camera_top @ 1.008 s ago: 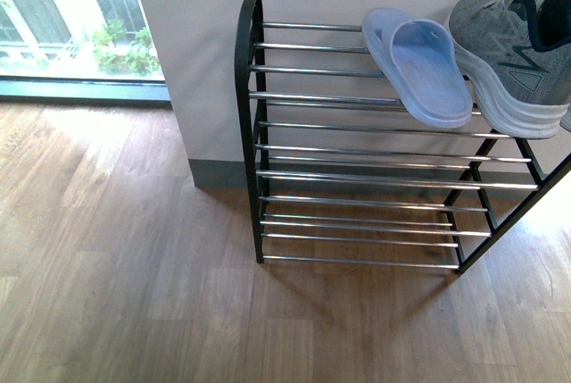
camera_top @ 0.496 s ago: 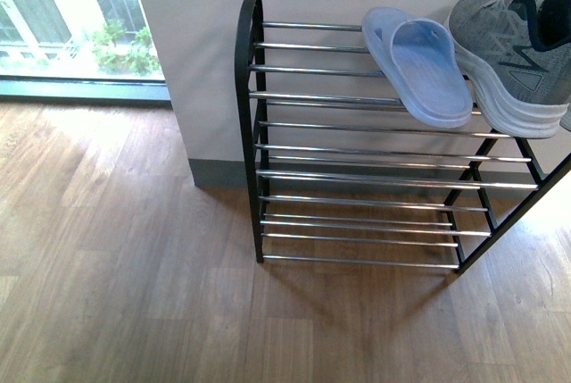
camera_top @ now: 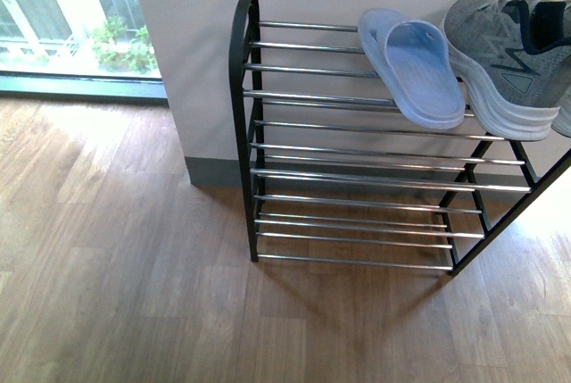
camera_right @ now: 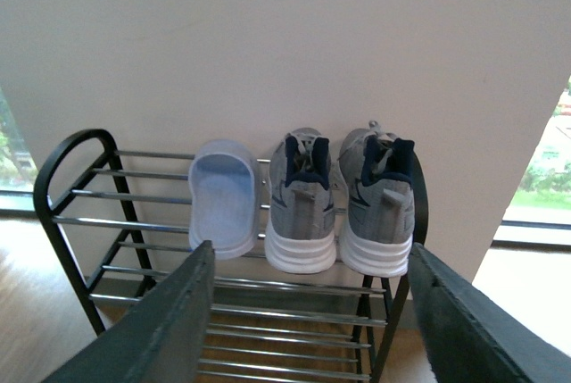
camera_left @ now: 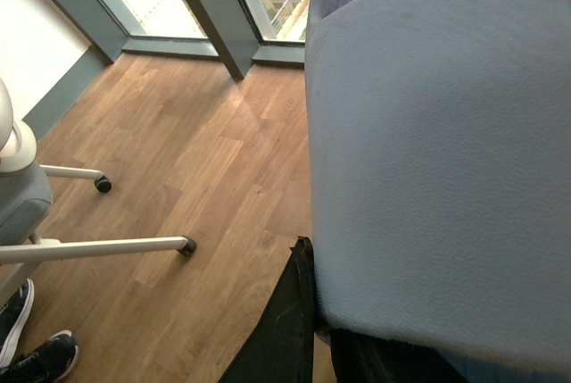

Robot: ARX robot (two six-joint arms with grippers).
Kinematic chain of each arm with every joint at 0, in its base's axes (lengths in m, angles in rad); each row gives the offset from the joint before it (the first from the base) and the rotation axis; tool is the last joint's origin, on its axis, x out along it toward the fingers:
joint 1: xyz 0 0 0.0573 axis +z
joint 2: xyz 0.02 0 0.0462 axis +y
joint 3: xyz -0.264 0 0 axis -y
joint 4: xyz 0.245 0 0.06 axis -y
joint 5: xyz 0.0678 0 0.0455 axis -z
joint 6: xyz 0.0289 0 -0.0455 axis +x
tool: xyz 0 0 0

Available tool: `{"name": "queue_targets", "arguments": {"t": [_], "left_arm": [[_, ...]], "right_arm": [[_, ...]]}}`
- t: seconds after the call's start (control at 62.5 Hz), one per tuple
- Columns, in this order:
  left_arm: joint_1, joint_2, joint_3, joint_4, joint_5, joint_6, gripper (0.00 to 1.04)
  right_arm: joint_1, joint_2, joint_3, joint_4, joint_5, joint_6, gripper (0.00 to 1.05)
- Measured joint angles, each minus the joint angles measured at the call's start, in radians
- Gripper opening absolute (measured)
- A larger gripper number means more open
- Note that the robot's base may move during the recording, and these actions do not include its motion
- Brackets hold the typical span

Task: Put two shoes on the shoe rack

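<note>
One pale blue slide sandal (camera_top: pixel 412 66) lies on the top tier of the shoe rack (camera_top: pixel 245 133), next to a grey sneaker; it also shows in the right wrist view (camera_right: pixel 223 195) on the rack (camera_right: pixel 67 155). The second slide sandal (camera_left: pixel 437 151) fills the left wrist view, and my left gripper (camera_left: pixel 323 334) is shut on its edge, above the wooden floor. My right gripper (camera_right: pixel 312 320) is open and empty, facing the rack from a distance. Neither arm shows in the front view.
A pair of grey sneakers (camera_right: pixel 343 204) stands on the top tier right of the sandal; one also shows in the front view (camera_top: pixel 508 53). An office chair's legs (camera_left: pixel 98 245) and dark shoes (camera_left: pixel 36 356) are on the floor. A window (camera_top: pixel 62 17) is at the left.
The front view has shifted slightly, so the rack sits a little further left in it. Nothing on the rack has moved.
</note>
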Motion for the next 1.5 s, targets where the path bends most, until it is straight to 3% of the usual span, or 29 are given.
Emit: {"name": "queue_targets", "arguments": {"t": [0.112,0.256,0.4,0.512,0.912,1.503], "left_arm": [[-0.018,0.030,0.006,0.071,-0.036,-0.105,0.02],[-0.056,0.231,0.173,0.103,0.105,-0.242,0.02],[-0.047,0.499,0.444,0.030,0.273,-0.229,0.02],[-0.037,0.707,0.649,-0.053,0.331,-0.167,0.02],[-0.042,1.251,1.252,-0.286,0.377,0.007,0.02],[-0.081,1.721,1.802,-0.483,0.359,0.078,0.03]], "right_arm": [[0.000,0.000,0.000,-0.001,0.007,0.001,0.97],[0.000,-0.001,0.000,-0.002,0.009,0.002,0.95],[0.000,-0.001,0.000,-0.002,0.006,0.003,0.95],[0.000,-0.001,0.000,-0.002,0.006,0.003,0.95],[0.000,-0.001,0.000,-0.002,0.006,0.003,0.95],[0.000,-0.001,0.000,-0.002,0.006,0.003,0.95]]}}
